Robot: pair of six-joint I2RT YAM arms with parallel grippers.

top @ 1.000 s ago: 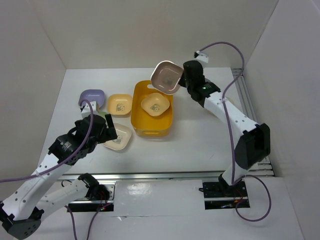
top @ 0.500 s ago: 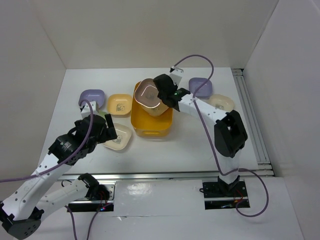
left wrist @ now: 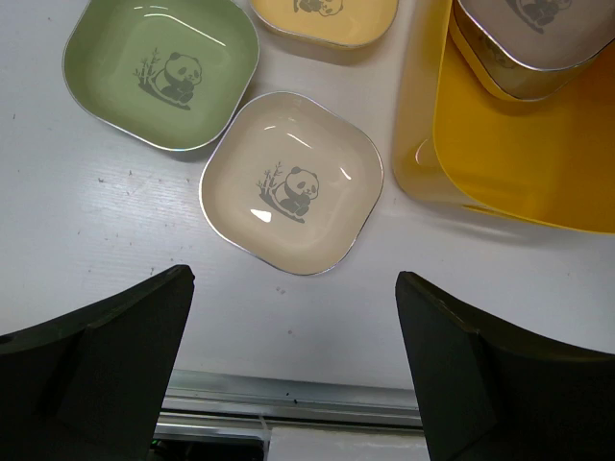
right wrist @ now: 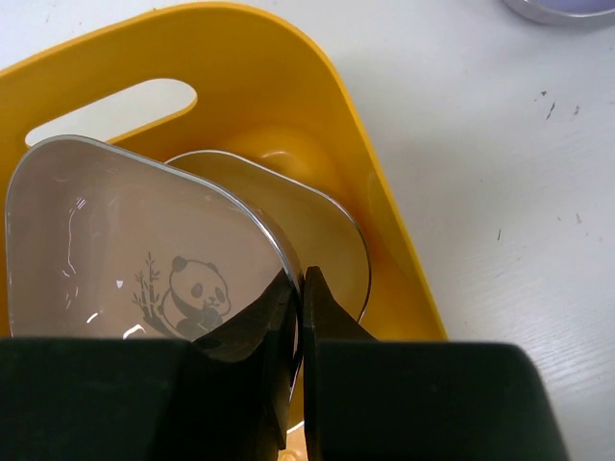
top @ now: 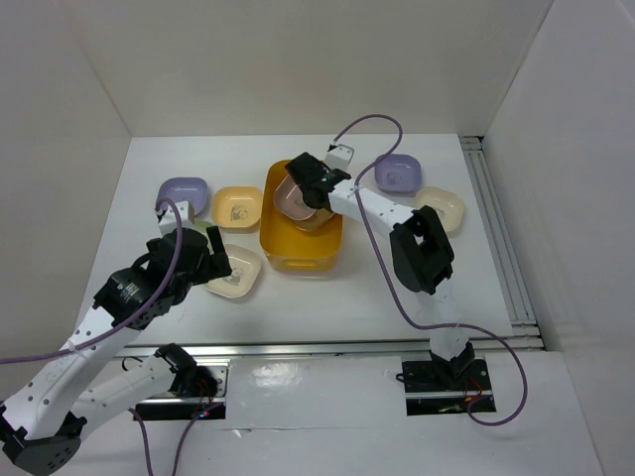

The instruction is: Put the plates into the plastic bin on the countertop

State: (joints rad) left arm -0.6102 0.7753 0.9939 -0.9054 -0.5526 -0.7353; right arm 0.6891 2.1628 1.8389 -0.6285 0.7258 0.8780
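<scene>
1. The right fingers (right wrist: 300,293) are clamped narrow on the rim of a mauve plate (right wrist: 144,259).
2. That plate sits tilted inside the bin (right wrist: 259,48), in its far half, with the fingers at its right edge.
3. It overlaps a second plate (right wrist: 332,240) lying in the bin; I cannot tell whether they touch.
4. The left fingers (left wrist: 293,283) are spread wide and hold nothing, over the worktop (left wrist: 115,240).
5. A cream plate (left wrist: 291,182) lies just beyond them, left of the bin.
6. A green plate (left wrist: 161,72) and a yellow plate (left wrist: 327,14) lie farther off.
</scene>
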